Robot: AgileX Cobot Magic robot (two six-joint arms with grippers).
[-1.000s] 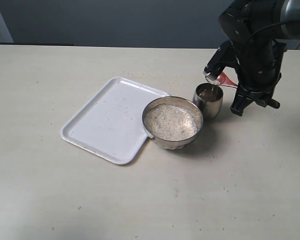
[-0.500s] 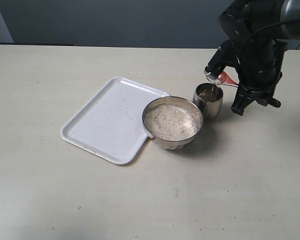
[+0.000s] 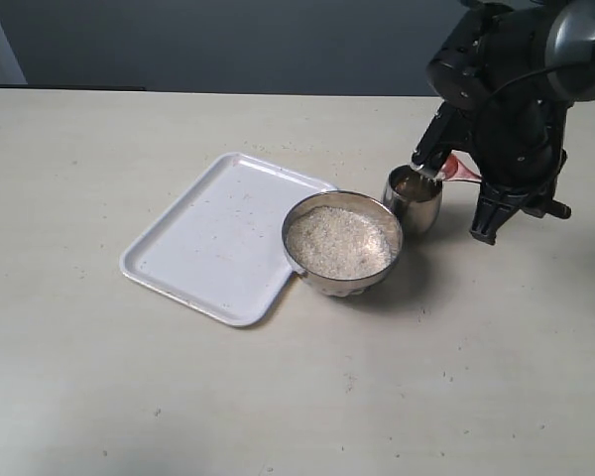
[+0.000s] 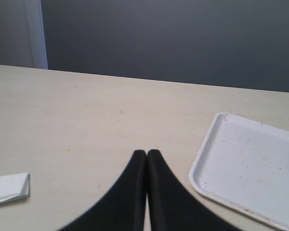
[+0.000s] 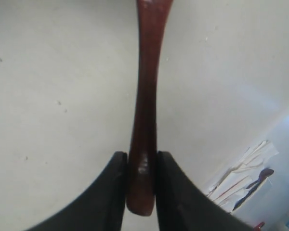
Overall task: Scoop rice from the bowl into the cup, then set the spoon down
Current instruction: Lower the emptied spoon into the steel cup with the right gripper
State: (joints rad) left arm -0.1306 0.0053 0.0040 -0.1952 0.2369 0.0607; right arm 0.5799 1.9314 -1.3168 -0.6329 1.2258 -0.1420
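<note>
Rice (image 3: 339, 241) is lying heaped in the bowl (image 3: 343, 285) just beside the cup (image 3: 417, 212), and with your right claw (image 5: 141, 161) pinching the spoon (image 3: 459, 171) tilted over that cup's rim, you are risking scattering grains onto the surface (image 3: 278, 397) around the cup by tipping off-centre.

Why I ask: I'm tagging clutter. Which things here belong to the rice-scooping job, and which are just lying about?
Belongs to the job: rice; bowl holding it; cup; spoon; right end effector, shut on the spoon's handle.

Just lying about: white tray; folded white item; left end effector, shut on nothing.
</note>
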